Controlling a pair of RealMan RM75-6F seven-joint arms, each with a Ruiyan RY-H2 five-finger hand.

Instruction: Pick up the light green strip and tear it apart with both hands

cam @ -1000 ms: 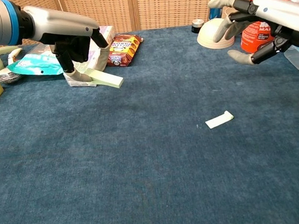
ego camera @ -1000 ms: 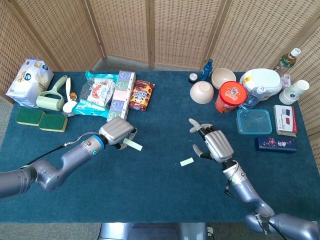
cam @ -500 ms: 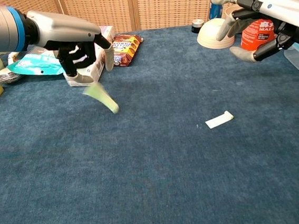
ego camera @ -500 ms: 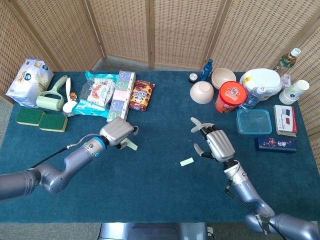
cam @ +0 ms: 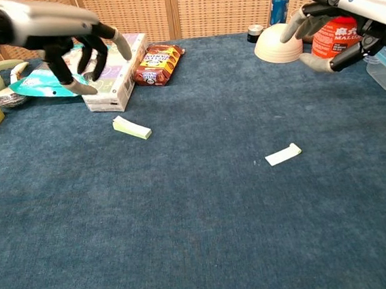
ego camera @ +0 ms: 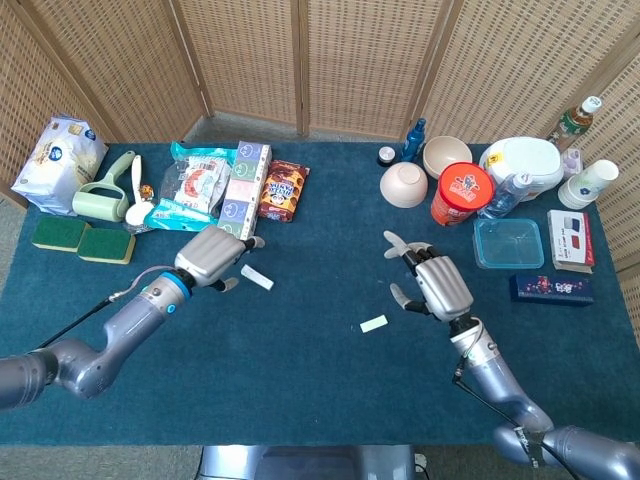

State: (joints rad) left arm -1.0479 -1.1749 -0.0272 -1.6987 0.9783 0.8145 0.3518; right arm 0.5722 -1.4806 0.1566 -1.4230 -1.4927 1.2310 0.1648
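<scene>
Two light green strip pieces lie flat on the blue cloth. One piece [ego camera: 257, 278] [cam: 132, 128] rests just right of my left hand [ego camera: 212, 256] [cam: 73, 40], which hovers above the table with its fingers spread and holds nothing. The other piece [ego camera: 374, 324] [cam: 283, 154] lies near the table's middle, left of and below my right hand [ego camera: 436, 286] [cam: 344, 10]. That hand is also empty, fingers apart, raised above the cloth.
Snack packs [ego camera: 283, 189], a long box [ego camera: 240, 190], sponges [ego camera: 82, 240] and a lint roller [ego camera: 103, 200] line the back left. Bowls [ego camera: 405, 184], a red can [ego camera: 461, 193], a clear tub [ego camera: 508, 243] and boxes [ego camera: 570, 238] crowd the back right.
My left hand let go of its strip piece, which fell to the cloth, and the hand drew back left with fingers spread. My right hand shifted slightly right.
</scene>
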